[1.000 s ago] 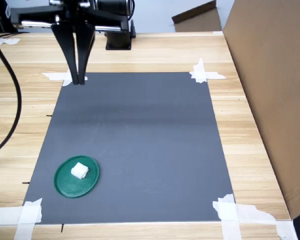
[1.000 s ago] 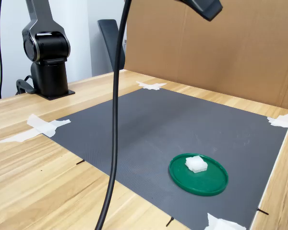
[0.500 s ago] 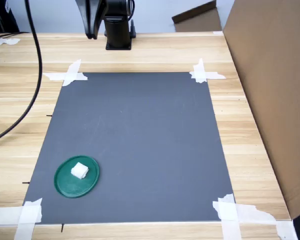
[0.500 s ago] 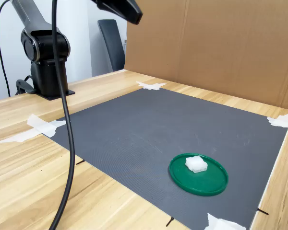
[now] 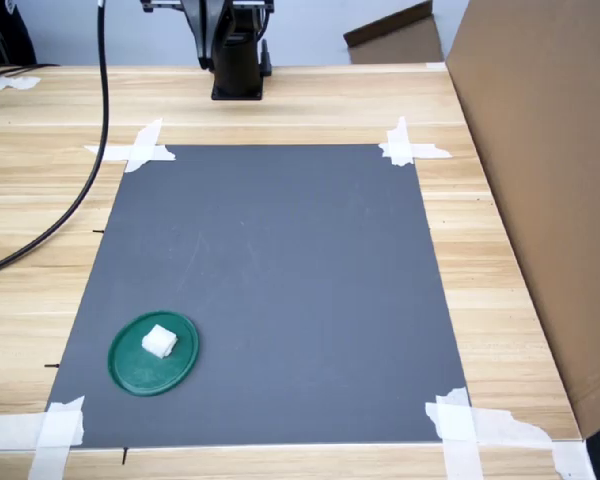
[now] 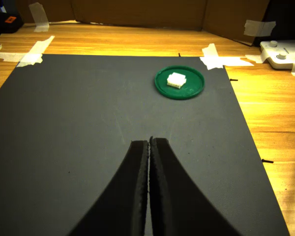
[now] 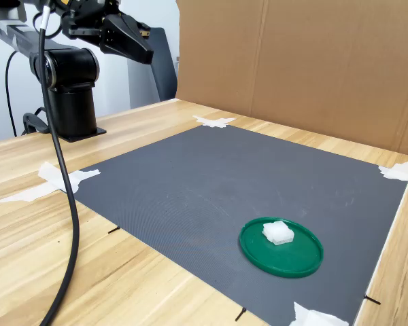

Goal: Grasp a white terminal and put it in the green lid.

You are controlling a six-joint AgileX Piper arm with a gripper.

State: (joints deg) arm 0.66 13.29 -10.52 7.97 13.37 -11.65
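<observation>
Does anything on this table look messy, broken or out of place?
Nothing stands out. The white terminal sits inside the green lid, and the dark mat lies flat, taped at its corners.

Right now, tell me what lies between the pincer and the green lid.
Only bare grey mat in the wrist view; the shut pincer is well short of the green lid.

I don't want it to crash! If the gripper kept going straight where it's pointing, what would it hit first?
Most likely the bare gray mat. The shut gripper aims slightly downward over it, and nothing lies in its line. The green lid with the white terminal sits off to one side. Depth is hard to judge.
</observation>
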